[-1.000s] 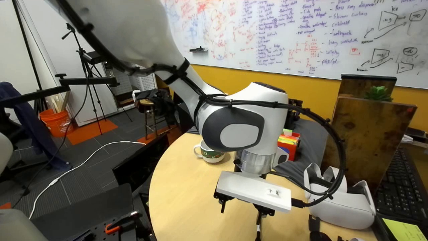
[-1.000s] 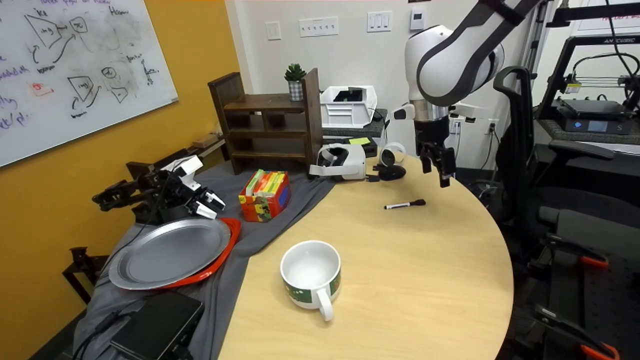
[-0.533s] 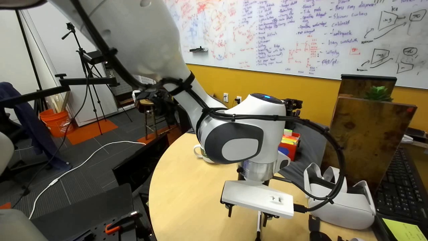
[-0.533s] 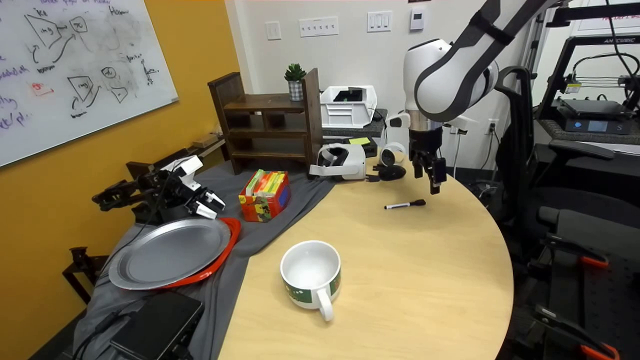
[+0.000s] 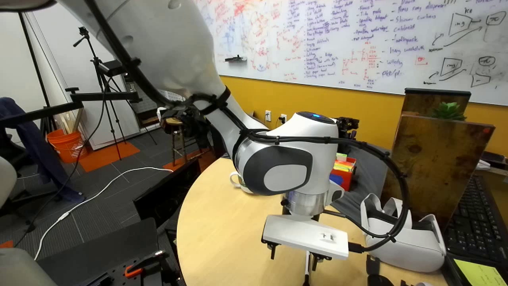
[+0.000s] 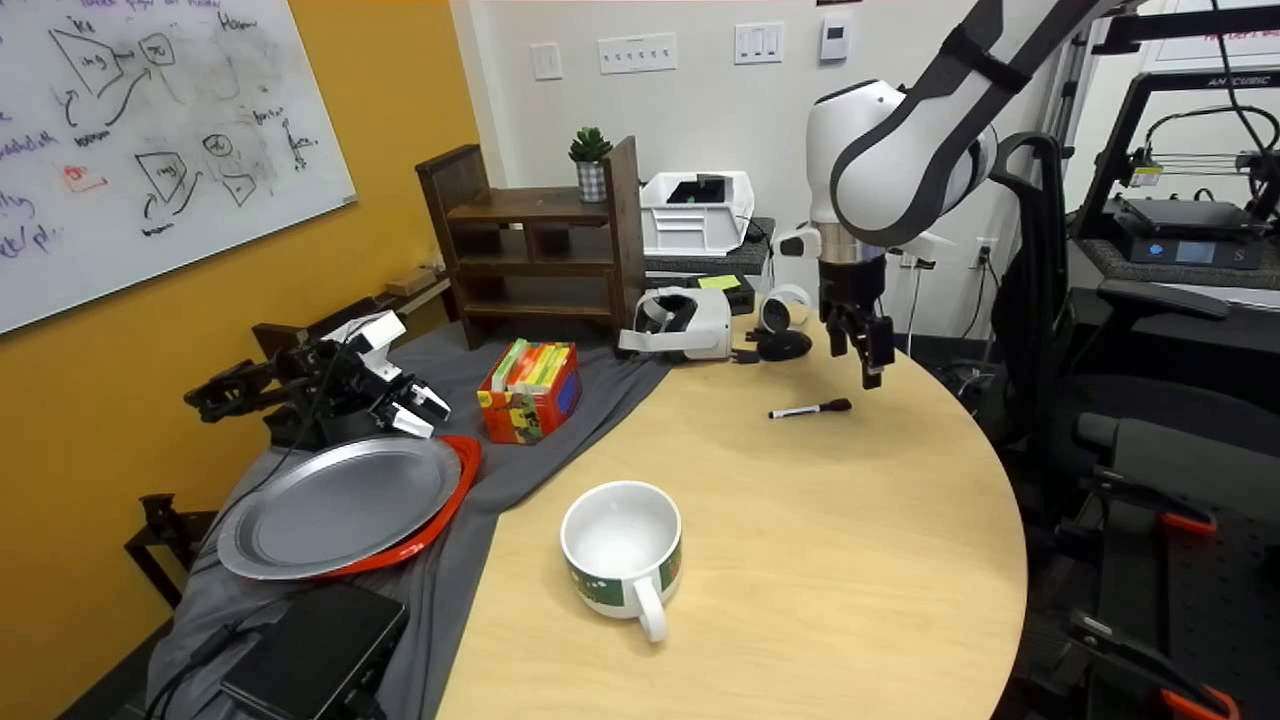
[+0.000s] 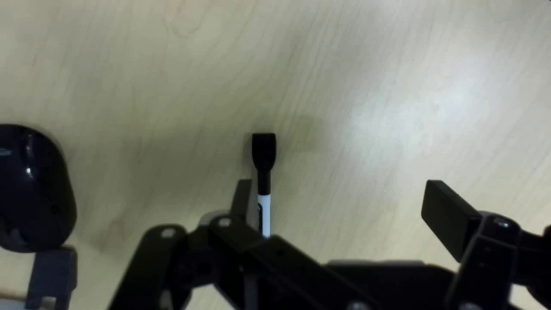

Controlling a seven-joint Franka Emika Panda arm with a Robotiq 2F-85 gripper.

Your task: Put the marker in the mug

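The marker (image 6: 810, 409), white-bodied with a black cap, lies flat on the round table (image 6: 850, 580) in both exterior views. My open gripper (image 6: 857, 363) hangs just above and beside its capped end, pointing down. Seen from the wrist, the marker (image 7: 264, 211) runs between the spread fingers, close to the left one; that finger's linkage hides its lower part. Nothing is held by the gripper (image 7: 338, 189). Far from the gripper, the white mug (image 6: 622, 560) with a green band stands upright, its inside showing nothing in it. Elsewhere the arm covers most of the mug (image 5: 235, 180).
A black mouse (image 7: 32, 189) and a white headset (image 6: 700, 325) sit near the gripper's side of the table. Further along are a red box (image 6: 530, 395), a grey round tray (image 6: 340, 510) and a wooden shelf (image 6: 530, 205). The table's curved edge runs close by.
Over the first half second my arm came down and shifted closer over the marker; since then it has hardly moved. Marker and mug stay where they were, and the gripper remains open.
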